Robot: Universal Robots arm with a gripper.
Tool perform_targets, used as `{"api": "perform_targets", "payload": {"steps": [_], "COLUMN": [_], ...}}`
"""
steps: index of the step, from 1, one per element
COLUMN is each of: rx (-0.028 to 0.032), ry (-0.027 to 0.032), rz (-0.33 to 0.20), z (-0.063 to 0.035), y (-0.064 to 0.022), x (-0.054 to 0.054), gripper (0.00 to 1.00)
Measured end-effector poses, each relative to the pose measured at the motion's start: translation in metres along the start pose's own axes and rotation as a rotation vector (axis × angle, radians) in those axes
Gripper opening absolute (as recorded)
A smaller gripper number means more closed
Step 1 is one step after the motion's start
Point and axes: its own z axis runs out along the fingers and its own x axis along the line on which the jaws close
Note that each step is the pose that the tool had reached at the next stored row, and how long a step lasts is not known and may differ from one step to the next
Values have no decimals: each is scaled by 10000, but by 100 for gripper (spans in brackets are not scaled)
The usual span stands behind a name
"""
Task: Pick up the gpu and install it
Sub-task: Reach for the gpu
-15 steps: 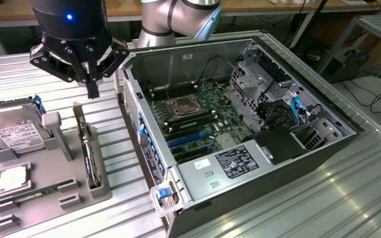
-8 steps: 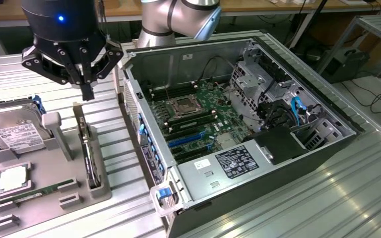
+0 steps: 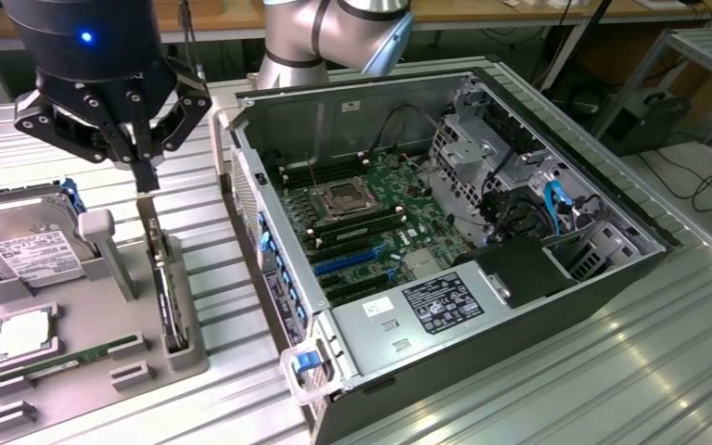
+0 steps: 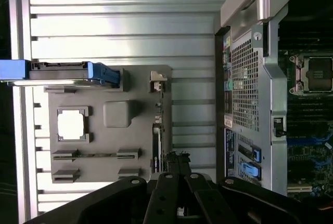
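Pick-up step is in hand, I'd judge, w/ install not yet begun: the gripper [image 3: 146, 185] is hanging over the gpu [image 3: 168, 287] at its end farthest from the exterior cam, jaws looking pressed together w/ nothing btwn them. The gpu is standing on edge, seated in the slot along the tray's [image 3: 121, 320] side nearest the case [image 3: 319, 111], not lifted. The tips aren't touching the gpu's top edge but sitting above it. In the wrist view the gripper [image 4: 177, 157] is lying a touch to one side of the gpu [image 4: 157, 146], so the next move is prob. calling for opening up, squaring over that thin edge and coming straight down; a skewed grip could be tilting the gpu in its slot. Materials, big to small: table [image 3: 554, 371] is showing ribbed bright alu., shiny, w/ long parallel ridges; case is lying on its side, lid off, dark steel shell perforated at one end, green mobo [image 3: 369, 213] inside w/ blue slots [image 3: 349, 261]; tray is looking like matte grey plastic, moulded w/ pockets and posts, also holding a silver drive [image 3: 29, 246] w/ white label; gripper is black and hard, linkage bars narrowing to slim tips; gpu is reading as a thin rigid board, dark edge-on, little to grip.
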Motion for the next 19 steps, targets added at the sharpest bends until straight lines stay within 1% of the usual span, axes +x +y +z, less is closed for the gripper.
{"api": "perform_targets", "payload": {"steps": [15, 19], "rx": [-6, -8], "ry": [14, 15], "rz": [-282, -321], "z": [-8, -8], "y": [-21, -22], "x": [267, 285], "gripper": [11, 11]}}
